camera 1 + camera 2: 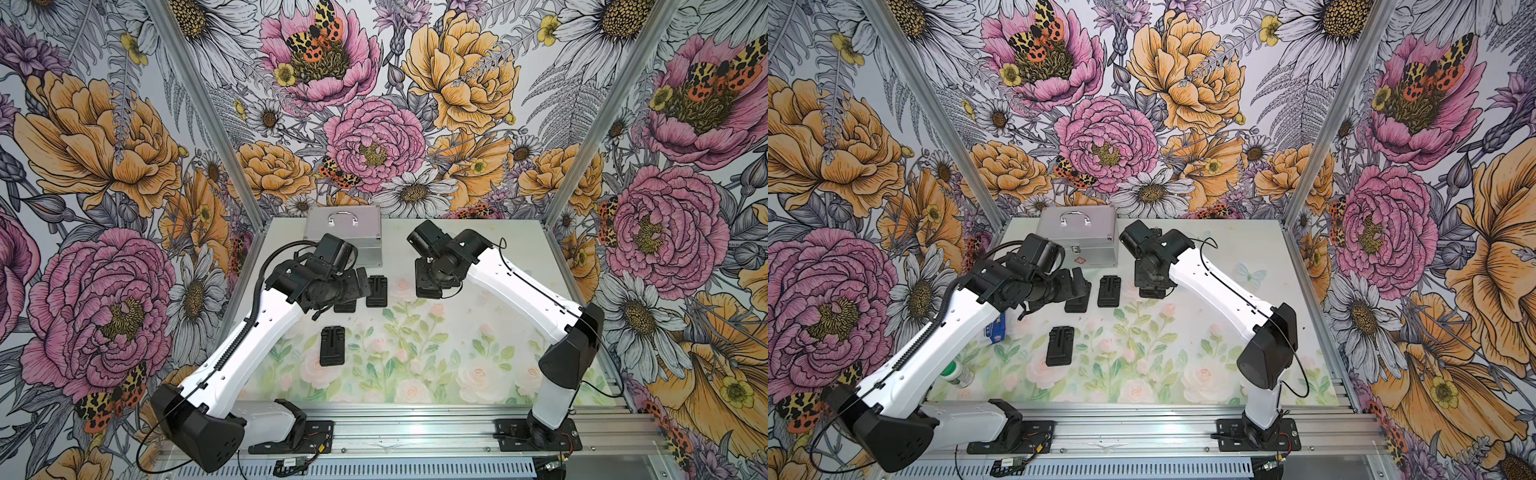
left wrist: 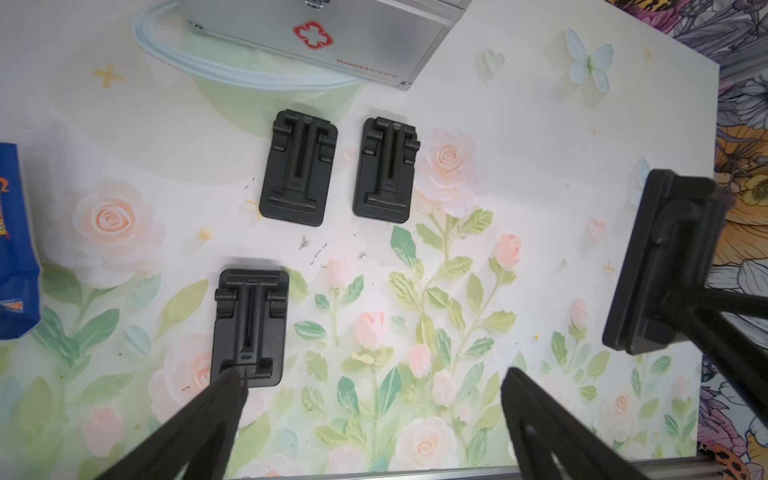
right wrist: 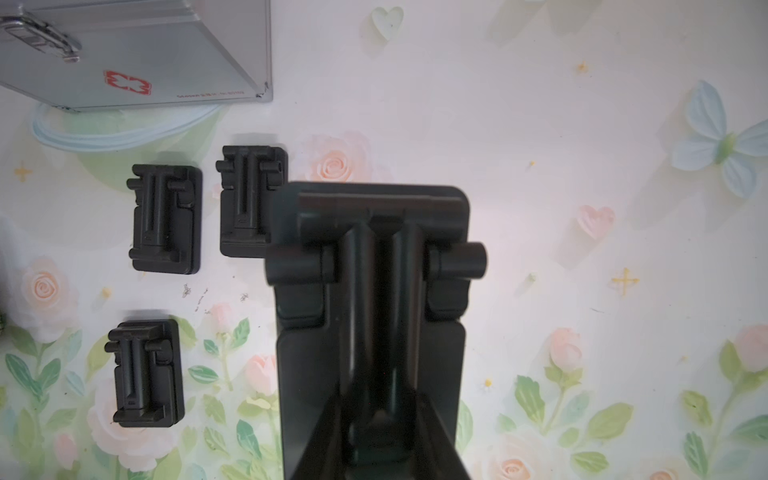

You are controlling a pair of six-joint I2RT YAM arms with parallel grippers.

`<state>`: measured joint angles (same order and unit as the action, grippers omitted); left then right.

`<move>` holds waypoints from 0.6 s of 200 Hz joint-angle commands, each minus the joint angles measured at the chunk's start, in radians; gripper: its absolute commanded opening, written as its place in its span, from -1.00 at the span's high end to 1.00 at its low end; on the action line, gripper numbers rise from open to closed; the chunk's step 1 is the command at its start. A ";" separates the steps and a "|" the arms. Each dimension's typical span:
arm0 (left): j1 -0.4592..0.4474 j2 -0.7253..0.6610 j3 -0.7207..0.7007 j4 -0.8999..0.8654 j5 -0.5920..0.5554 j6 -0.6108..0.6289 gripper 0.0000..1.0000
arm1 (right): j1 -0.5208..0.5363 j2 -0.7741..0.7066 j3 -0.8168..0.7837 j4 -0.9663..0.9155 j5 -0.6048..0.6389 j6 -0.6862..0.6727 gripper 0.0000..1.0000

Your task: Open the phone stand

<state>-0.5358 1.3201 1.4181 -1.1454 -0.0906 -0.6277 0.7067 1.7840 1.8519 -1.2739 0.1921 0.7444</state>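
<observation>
A robotics lab cell: an aluminium frame (image 1: 203,108) with floral printed walls (image 1: 374,104), and robot arms (image 1: 249,345) bolted to a slotted rail (image 1: 415,428) beside a tabletop (image 1: 478,332).

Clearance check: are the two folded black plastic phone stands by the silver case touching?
Apart. Left wrist view shows floral mat between one stand and the neighbouring stand.

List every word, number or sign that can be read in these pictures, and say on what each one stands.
Red cross sign: on the front of the silver case; a symbol, no letters.
Small red print below that sign: too blurred to read.
Orange print on the blue packet: cut off and blurred, unreadable.
No text shows on the phone stands.
</observation>
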 commanded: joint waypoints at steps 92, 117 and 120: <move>0.027 0.298 0.004 0.539 0.679 0.028 -0.97 | -0.455 -0.315 -0.430 0.440 -0.808 -0.128 1.00; 0.078 0.259 -0.167 0.810 0.839 -0.117 -0.98 | -0.462 -0.336 -0.500 0.547 -0.926 -0.085 1.00; 0.083 0.253 -0.188 0.843 0.856 -0.136 -0.98 | -0.463 -0.339 -0.508 0.564 -0.935 -0.078 1.00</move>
<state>-0.5037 1.6096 1.3579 -0.6079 0.5396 -0.6178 0.2455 1.4883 1.3899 -0.9005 -0.5282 0.6334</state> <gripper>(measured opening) 0.988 0.263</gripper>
